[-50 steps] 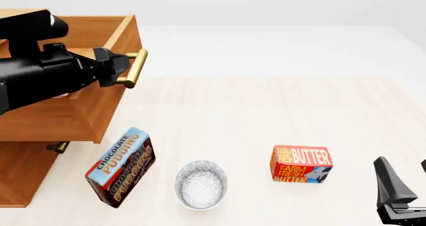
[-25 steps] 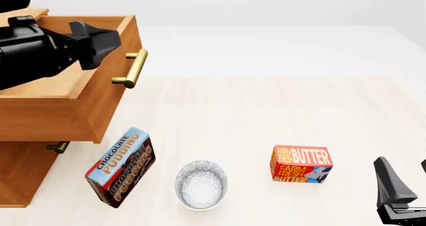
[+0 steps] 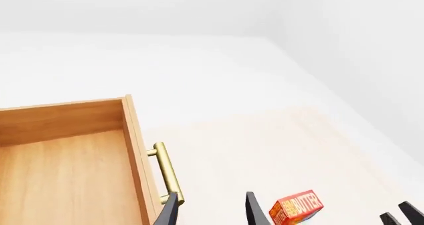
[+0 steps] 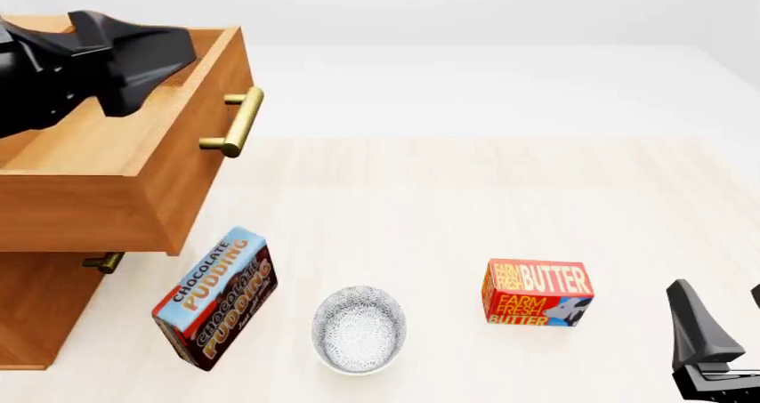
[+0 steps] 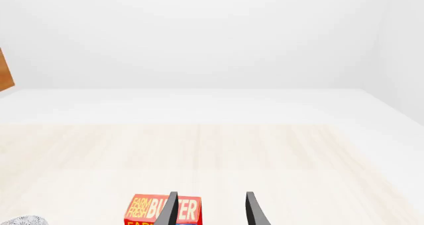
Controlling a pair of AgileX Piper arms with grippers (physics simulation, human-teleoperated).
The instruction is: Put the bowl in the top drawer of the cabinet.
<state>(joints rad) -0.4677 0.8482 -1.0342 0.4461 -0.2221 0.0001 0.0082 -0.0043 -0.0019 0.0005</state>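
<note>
Bowl (image 4: 359, 328) on table, well apart from both grippers.
Left gripper (image 3: 208, 210) spread above open top drawer (image 4: 131, 167); right gripper (image 5: 210, 210) spread, empty.

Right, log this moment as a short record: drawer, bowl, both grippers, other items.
top drawer: pulled out, nothing visible inside
handle: free, no gripper on it
bowl: on the table, between pudding box and butter box
left gripper: open, holding nothing, over the drawer
right gripper: open, holding nothing, low at the near right, facing the butter box
cabinet: far left
</note>
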